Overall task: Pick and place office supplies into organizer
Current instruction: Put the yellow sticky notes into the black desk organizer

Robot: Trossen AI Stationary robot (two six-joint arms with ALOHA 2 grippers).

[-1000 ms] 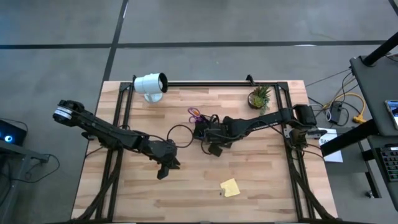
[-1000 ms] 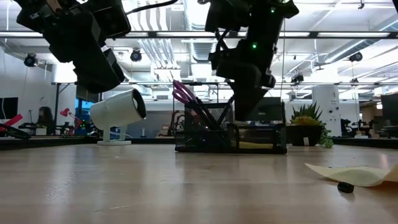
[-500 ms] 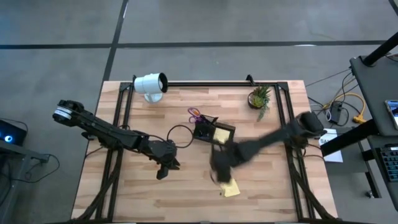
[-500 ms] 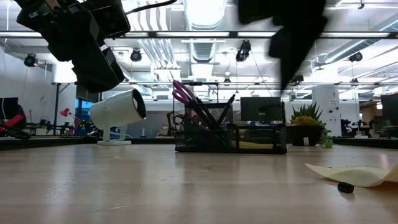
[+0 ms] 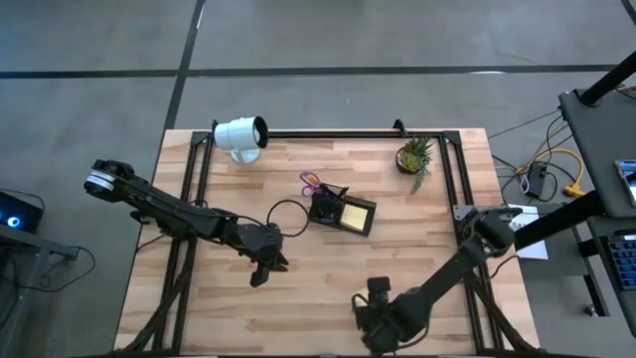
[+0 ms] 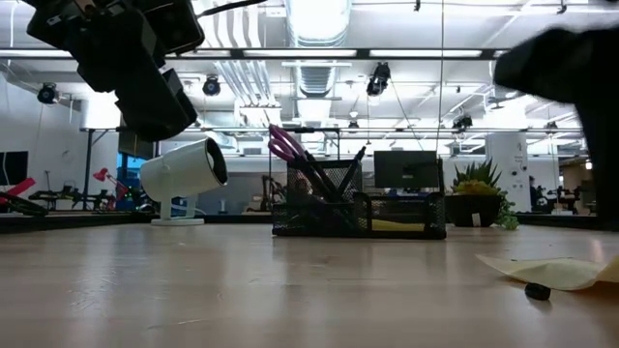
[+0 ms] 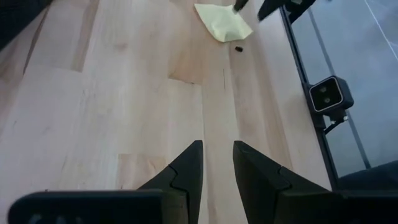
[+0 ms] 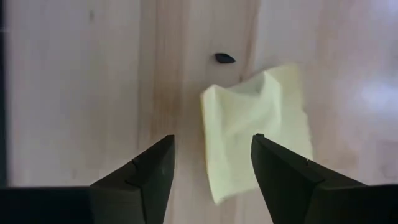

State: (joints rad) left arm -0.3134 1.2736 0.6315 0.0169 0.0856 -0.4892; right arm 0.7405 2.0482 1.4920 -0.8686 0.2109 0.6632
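Right gripper (image 8: pixel 211 171) is hanging with its fingers spread, grasping nothing, directly over the loose yellow sticky note (image 8: pixel 255 134), which is lying rumpled well away from the black mesh organizer (image 5: pixel 340 212), toward the table's near edge; a tiny dark clip (image 8: pixel 225 58) is sitting just beside that note. Purple-handled scissors (image 6: pixel 287 145) and pens are already standing in the organizer, and a yellow pad (image 5: pixel 354 215) is lying in its low compartment, so judging by this only the note and clip are remaining. Left gripper (image 7: pixel 216 167) is waiting beside the organizer, fingers narrowly parted and empty. No readable writing or brand is showing anywhere.
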